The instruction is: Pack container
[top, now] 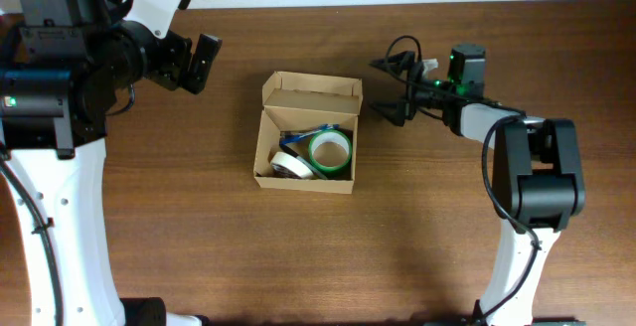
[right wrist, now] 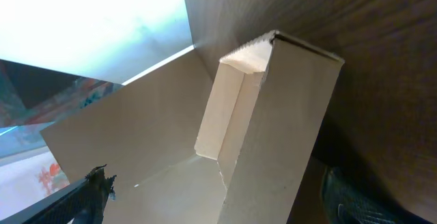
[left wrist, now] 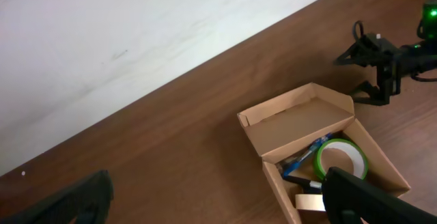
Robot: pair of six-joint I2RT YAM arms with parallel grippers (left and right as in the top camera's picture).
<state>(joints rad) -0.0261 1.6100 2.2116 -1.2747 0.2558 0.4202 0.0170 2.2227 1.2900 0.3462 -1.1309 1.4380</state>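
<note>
The container (top: 264, 149), a small tan cardboard box, sits mid-table with its flap lid (top: 311, 95) standing open at the back. Inside lie a green tape roll (top: 329, 152), a pale tape roll (top: 290, 165) and a blue pen (top: 303, 136). My left gripper (top: 195, 61) hangs open and empty, well off to the box's upper left. My right gripper (top: 387, 88) is open just right of the lid, jaws facing it and holding nothing. The right wrist view is filled by the box's corner (right wrist: 287, 115). The left wrist view shows the container (left wrist: 300, 118), the green roll (left wrist: 340, 159) and the pen (left wrist: 307, 152).
The brown wooden table (top: 199, 227) runs to a white wall along its far edge (left wrist: 136, 39). Both arm bases stand at the near corners, left (top: 50, 237) and right (top: 527, 217). The right arm's cables (top: 407, 53) loop above its wrist.
</note>
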